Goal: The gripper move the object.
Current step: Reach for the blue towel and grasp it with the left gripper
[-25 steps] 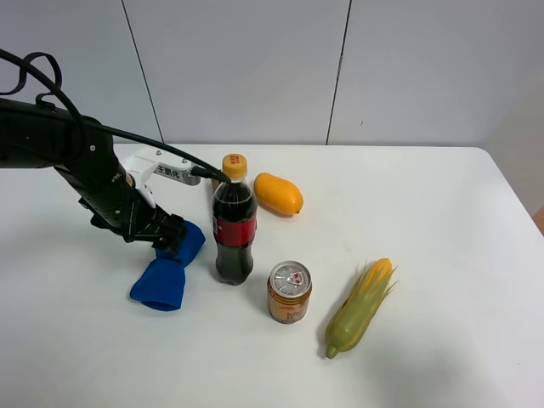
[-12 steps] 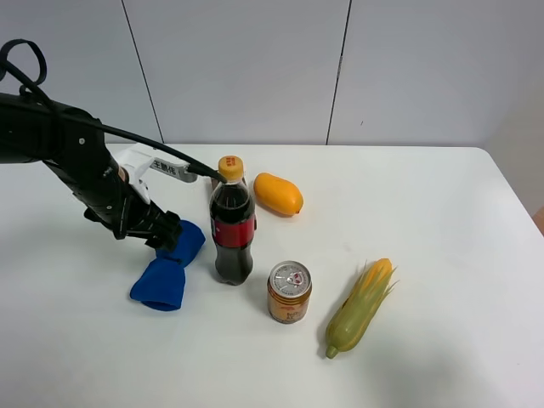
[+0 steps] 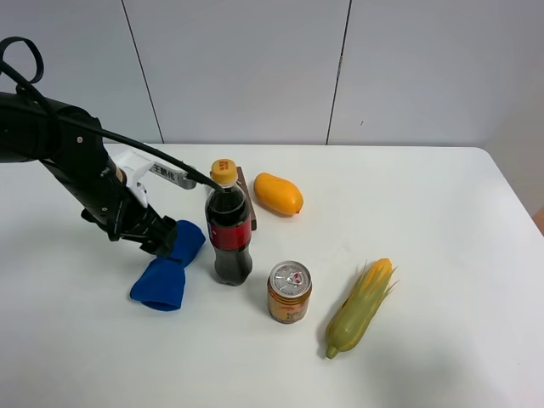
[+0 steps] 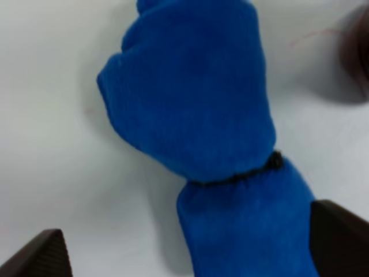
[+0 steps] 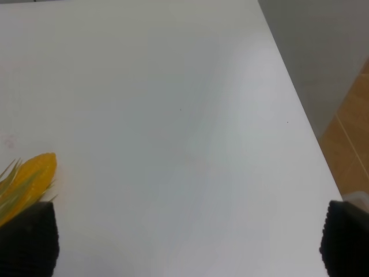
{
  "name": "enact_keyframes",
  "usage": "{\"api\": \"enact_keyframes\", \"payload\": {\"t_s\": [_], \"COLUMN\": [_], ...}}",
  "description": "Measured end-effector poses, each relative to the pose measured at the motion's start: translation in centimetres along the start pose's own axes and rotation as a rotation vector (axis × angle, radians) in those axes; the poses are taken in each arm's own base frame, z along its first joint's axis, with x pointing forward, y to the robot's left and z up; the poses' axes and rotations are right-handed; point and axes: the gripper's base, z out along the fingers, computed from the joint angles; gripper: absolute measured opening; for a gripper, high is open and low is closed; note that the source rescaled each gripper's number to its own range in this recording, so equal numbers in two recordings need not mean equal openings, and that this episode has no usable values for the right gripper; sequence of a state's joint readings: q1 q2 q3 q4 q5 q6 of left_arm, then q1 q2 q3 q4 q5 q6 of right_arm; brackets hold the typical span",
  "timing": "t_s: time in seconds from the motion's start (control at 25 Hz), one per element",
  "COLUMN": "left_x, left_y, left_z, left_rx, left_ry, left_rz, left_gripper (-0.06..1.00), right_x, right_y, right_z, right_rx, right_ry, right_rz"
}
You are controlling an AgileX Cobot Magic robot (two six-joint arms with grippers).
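The bright blue bow-tie fabric object (image 3: 160,285) lies on the white table left of a cola bottle. My left gripper (image 3: 163,240) is at its upper lobe, which it partly hides. In the left wrist view the object (image 4: 190,98) fills the middle, with its pinched waist and a dark band. The left gripper (image 4: 187,245) is open, its two black fingertips (image 4: 43,254) wide apart on either side of the near lobe. The right gripper (image 5: 185,239) is open and empty above bare table. It does not show in the exterior high view.
A cola bottle (image 3: 231,234) stands just right of the blue object, with my arm's black cable at its cap. An orange can (image 3: 289,291), a mango (image 3: 279,194) and a corn cob (image 3: 360,307) lie further right. The table's right edge (image 5: 300,115) drops to the floor.
My left arm has drawn back a little up and to the left along the blue object. The bottle's cap has shifted slightly left. The blue object has stayed in place.
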State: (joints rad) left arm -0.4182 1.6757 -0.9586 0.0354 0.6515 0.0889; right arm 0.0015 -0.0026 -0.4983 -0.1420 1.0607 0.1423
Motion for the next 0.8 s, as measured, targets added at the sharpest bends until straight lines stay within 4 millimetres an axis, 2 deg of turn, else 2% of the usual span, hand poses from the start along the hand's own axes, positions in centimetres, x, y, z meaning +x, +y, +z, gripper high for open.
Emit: {"api": "enact_keyframes", "payload": {"t_s": [0.44, 0.8], "left_x": [-0.5, -0.2], "left_y": [0.0, 2.0], "left_z": [0.0, 0.0], "left_rx": [0.007, -0.009], "left_ry": [-0.060, -0.052], "left_rz": [-0.024, -0.158], "left_gripper": [0.71, 0.71], "right_x": [0.0, 0.0], "right_y": [0.0, 0.0], "right_z": [0.0, 0.0], "right_rx": [0.000, 0.000], "right_ry": [0.000, 0.000], "right_rz": [0.000, 0.000]}}
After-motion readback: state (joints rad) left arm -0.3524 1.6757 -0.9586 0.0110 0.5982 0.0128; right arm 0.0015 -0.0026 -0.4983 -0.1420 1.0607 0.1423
